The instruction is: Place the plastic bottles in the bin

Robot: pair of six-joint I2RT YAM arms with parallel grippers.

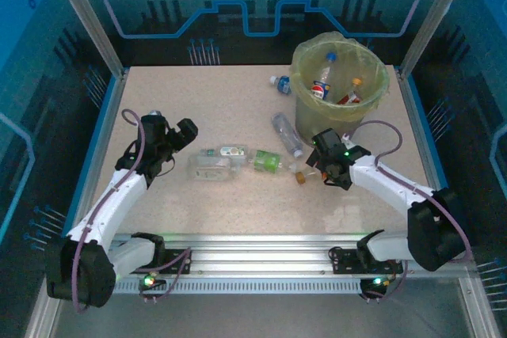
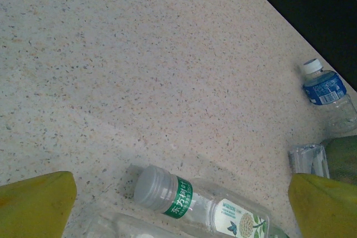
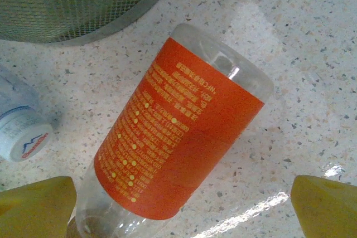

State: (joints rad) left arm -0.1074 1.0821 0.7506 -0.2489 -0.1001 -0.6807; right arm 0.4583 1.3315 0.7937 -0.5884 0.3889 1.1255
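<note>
The bin (image 1: pixel 377 93), lined with a yellow-green bag, stands at the back right with a few bottles inside. More plastic bottles lie on the table. A blue-labelled one (image 1: pixel 279 82) and a clear one (image 1: pixel 287 134) are by the bin. A green one (image 1: pixel 268 161) and two clear ones (image 1: pixel 212 168) lie mid-table. My left gripper (image 1: pixel 188 135) is open just left of them, its yellow fingers (image 2: pixel 36 202) on either side of a white-capped, green-banded bottle (image 2: pixel 195 202). My right gripper (image 1: pixel 317 157) is open over an orange-labelled bottle (image 3: pixel 178 137) lying beside the bin's mesh base (image 3: pixel 83 4).
Glass walls and aluminium posts (image 1: pixel 87 17) enclose the speckled table (image 1: pixel 214 100). A white-capped bottle (image 3: pixel 22 132) lies left of the orange one. In the left wrist view the blue-labelled bottle (image 2: pixel 326 90) sits near the table's far edge, with open tabletop to its left.
</note>
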